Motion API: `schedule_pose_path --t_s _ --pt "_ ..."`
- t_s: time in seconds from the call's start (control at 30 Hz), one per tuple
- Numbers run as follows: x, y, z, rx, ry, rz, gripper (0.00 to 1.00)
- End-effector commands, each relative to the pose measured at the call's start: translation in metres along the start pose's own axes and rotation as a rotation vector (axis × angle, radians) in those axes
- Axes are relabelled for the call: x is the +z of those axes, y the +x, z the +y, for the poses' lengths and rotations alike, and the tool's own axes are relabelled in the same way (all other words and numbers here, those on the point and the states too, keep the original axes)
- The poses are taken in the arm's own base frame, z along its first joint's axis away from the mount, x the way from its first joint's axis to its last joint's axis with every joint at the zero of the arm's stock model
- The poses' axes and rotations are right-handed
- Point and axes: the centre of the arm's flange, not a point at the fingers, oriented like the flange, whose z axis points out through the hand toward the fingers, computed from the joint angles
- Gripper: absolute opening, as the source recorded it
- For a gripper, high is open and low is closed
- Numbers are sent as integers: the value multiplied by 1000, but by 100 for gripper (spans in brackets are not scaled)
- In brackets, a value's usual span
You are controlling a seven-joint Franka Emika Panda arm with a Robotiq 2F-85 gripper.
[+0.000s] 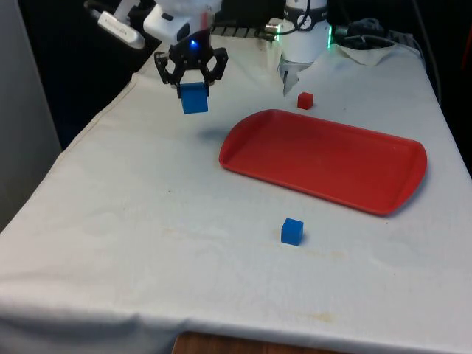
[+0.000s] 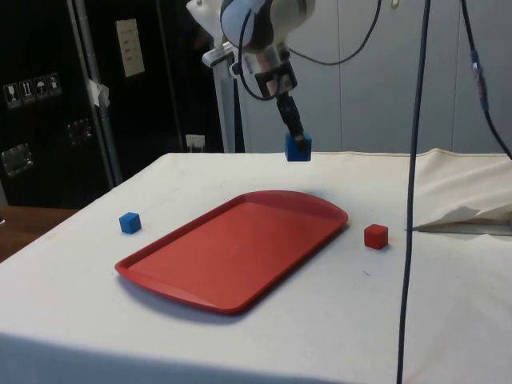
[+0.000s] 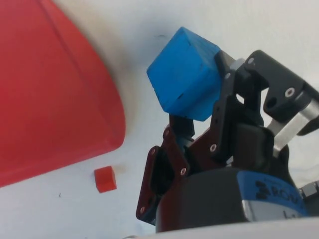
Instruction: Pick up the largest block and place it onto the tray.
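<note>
1. Your gripper (image 1: 193,82) hangs in the air above the white cloth (image 1: 133,221), its two fingers clamped on the large blue block (image 1: 195,98), which rides clear of the table.
2. That block sits off the front view's left of the red tray (image 1: 324,158), near the tray's far-left corner and not yet over it; a faint shadow lies on the cloth beneath it.
3. In the wrist view the large blue block (image 3: 185,74) is pinched at an angle between the fingers, and the tray's rounded edge (image 3: 107,129) shows just beside it. You appear to be mid-carry, so a sideways move towards the front view's right looks needed before any release.
4. Count three blocks: the large blue one in the grip, a small blue block (image 1: 292,231) resting on the cloth near the front edge, just short of the tray, and a small red block (image 1: 305,100) on the far side of the tray.
5. Count one tray, with nothing lying in it. Both small blocks rest apart from it on the cloth.
</note>
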Motion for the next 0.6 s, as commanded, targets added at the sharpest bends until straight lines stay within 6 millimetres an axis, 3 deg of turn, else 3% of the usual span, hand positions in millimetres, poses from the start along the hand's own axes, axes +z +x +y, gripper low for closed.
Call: schedule_pose_path --t_s 0.0,0.07,0.57 --pt "-3 -1 1 0 1 4 1" --pt "-15 -5 1 1 0 10 1" --pt "-53 -12 -7 4 23 57 1"
